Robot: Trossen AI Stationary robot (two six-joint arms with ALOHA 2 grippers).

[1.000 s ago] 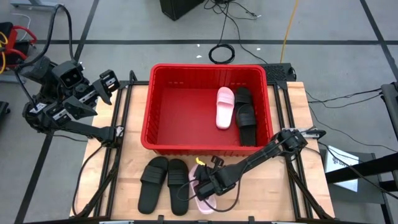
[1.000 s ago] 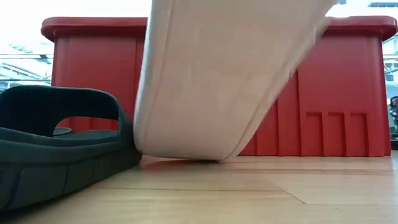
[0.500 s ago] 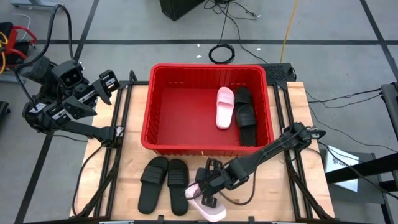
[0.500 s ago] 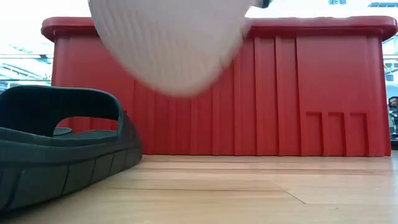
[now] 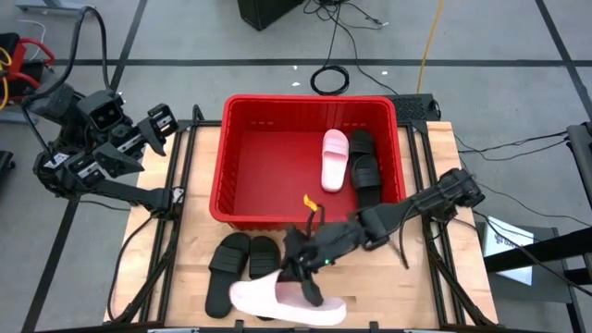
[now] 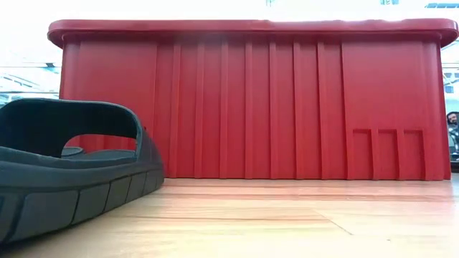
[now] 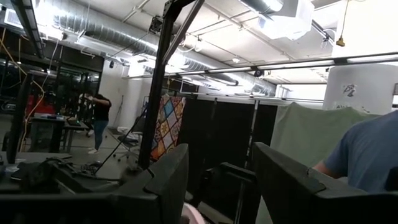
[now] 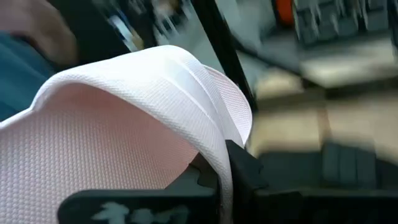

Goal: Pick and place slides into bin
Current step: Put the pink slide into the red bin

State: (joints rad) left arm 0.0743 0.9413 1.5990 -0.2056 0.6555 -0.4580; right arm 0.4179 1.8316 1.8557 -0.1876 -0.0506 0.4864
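The right end effector (image 5: 301, 277) pinches a pale pink slide (image 5: 287, 300) by its strap, holding it above the worktop (image 5: 388, 287) in front of the red bin (image 5: 309, 107). A pink slide (image 5: 333, 159) and two black slides (image 5: 363, 172) lie inside the bin. Two more black slides (image 5: 239, 268) rest on the worktop. The left end effector (image 5: 159, 127), fingers spread, waits beside the worktop.

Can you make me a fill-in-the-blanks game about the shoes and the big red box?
1. The right tool is shut on a slide whose colour is pale ____.
2. The number of slides lying inside the bin is ____.
3. The pair of slides on the table is coloured ____.
4. The left tool holds ____.

Missing words: pink; three; black; nothing
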